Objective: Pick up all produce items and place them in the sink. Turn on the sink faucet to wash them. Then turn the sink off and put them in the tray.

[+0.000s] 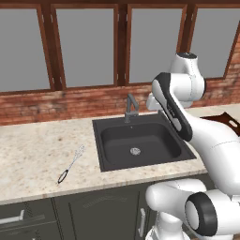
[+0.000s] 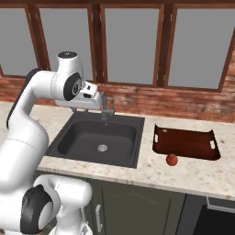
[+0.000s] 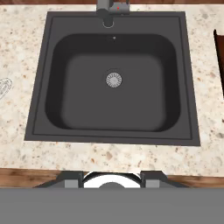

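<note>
Hovering with its jaws pressed together and carrying nothing above the sink [image 3: 41, 78], the end effector [image 2: 92, 97] is far from the round fruit [image 2: 171, 159], lying well to its right on the table [image 2: 193, 176] just beside the tray [image 2: 202, 155].

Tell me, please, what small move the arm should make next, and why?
Probably swing right toward the red fruit. It lies on the counter just in front of the tray, while the sink holds nothing but its drain and no water runs from the faucet. The pincer looks down over the sink, holding nothing, so picking the fruit up seems to come first.
</note>
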